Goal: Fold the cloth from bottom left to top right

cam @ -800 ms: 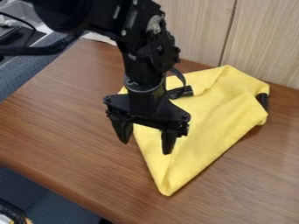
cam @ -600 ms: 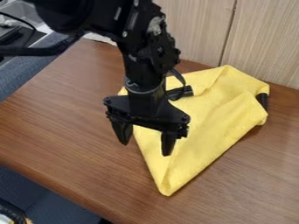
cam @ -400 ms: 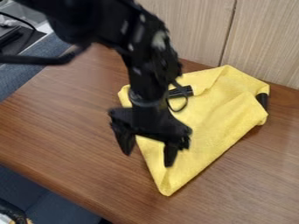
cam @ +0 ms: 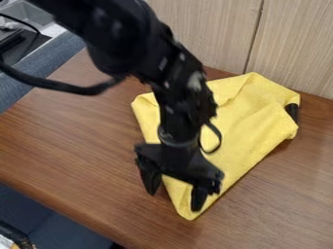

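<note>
Surface: a brown wood-grain table (cam: 84,141), glossy, its near edge slanting from nine o'clock down toward six. Behind it, twelve to three o'clock, pale wood-grain wall panels (cam: 201,39) meet at a dark upright seam. Blue-grey material (cam: 36,78) borders the table at ten o'clock; darker blue (cam: 42,214) lies past the near edge at eight.

Containers: a grey sink basin (cam: 36,13) at eleven o'clock, cut by the view's edge; contents too small to make out. Below it, a black object (cam: 9,38) on a dark surface.

The task's piece: a soft yellow cloth (cam: 253,126) on the table, right of centre. One corner peaks near one o'clock, another points to six; creases run between, and the upper part shows a turned-over edge. At three o'clock a short black item (cam: 292,112) pokes from the cloth's side (identity uncertain, half tucked in).

Black metal arm enters from eleven o'clock, a black cable (cam: 78,91) looping to its left. Its black two-finger gripper (cam: 174,201) hangs over the cloth's six o'clock end, fingers spread apart: one over bare wood, one in front of cloth. Contact, cannot tell.

Count: one cloth, one basin, one arm, two gripper fingers.
</note>
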Tool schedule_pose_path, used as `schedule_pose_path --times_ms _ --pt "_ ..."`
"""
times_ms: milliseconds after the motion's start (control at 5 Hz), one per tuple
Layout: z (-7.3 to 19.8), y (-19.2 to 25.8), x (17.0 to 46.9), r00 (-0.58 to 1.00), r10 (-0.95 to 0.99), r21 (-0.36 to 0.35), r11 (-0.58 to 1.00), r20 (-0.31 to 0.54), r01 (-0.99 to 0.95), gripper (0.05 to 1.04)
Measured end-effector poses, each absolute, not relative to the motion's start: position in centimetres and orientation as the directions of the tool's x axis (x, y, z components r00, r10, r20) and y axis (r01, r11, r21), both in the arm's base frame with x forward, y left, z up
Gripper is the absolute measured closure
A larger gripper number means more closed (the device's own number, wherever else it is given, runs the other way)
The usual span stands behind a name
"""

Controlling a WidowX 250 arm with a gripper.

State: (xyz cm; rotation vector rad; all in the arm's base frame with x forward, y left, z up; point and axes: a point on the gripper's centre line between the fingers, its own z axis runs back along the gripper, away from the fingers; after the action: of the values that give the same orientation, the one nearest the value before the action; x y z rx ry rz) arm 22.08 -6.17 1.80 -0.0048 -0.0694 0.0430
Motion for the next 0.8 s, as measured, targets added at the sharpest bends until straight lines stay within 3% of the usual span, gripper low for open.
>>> schedule_pose_path --times_ms 400,600,800 --pt "1.1 -6.9 21.1 0.993 0.044 0.011 0.999 0.112 -0.046 0.721" --pt "1.2 -6.8 20.4 0.992 0.043 0.016 0.999 0.116 -0.045 0.927" --pt "2.1 -6.1 19.3 0.992 0.060 -0.024 0.998 0.109 -0.058 1.017"
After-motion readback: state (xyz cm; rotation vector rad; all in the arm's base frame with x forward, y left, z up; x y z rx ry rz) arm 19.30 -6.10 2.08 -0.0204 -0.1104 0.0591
